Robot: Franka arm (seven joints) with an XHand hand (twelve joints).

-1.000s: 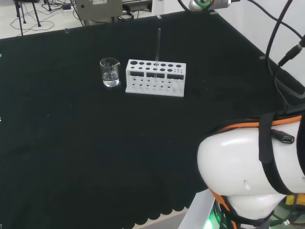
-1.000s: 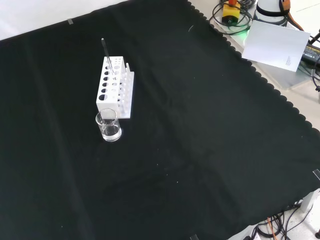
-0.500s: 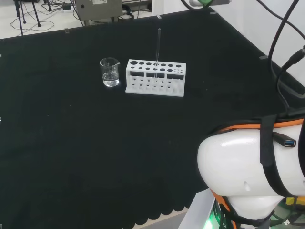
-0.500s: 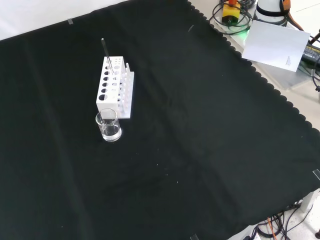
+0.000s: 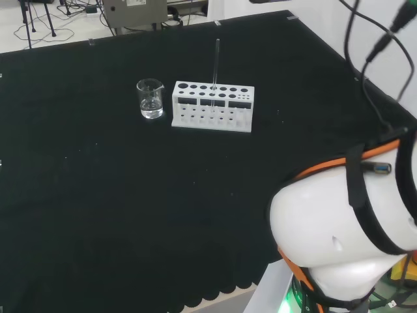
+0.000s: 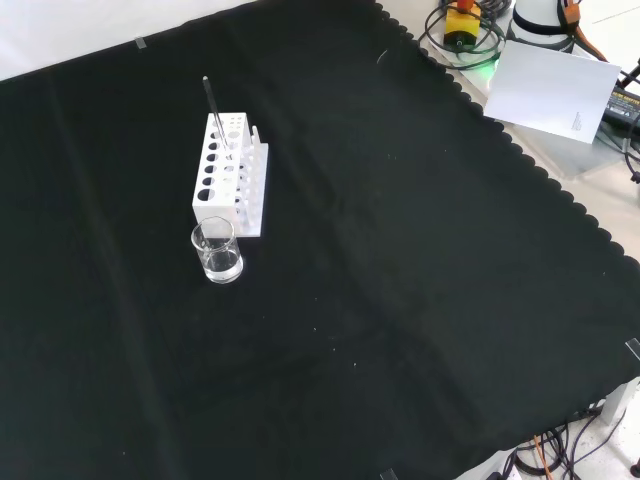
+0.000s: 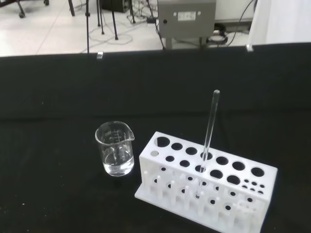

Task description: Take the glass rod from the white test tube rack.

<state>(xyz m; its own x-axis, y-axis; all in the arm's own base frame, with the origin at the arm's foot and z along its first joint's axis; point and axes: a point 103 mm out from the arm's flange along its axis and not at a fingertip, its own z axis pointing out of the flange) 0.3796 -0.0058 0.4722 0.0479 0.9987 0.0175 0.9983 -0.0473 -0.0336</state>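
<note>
One glass rod (image 5: 215, 65) stands nearly upright in a middle hole of the white rack (image 5: 212, 106) on the black cloth (image 5: 130, 195), top end well above the rack. In head view a small clear beaker (image 5: 150, 98) w/ a little clear liquid sits just left of the rack, apart from it; in front view it's nearer the camera than the rack. Hand's state: can't tell.

1 glass rod (image 7: 209, 131), 1 white test tube rack (image 7: 206, 187), 1 beaker (image 7: 115, 154), 1 black cloth (image 6: 400, 260)
</note>
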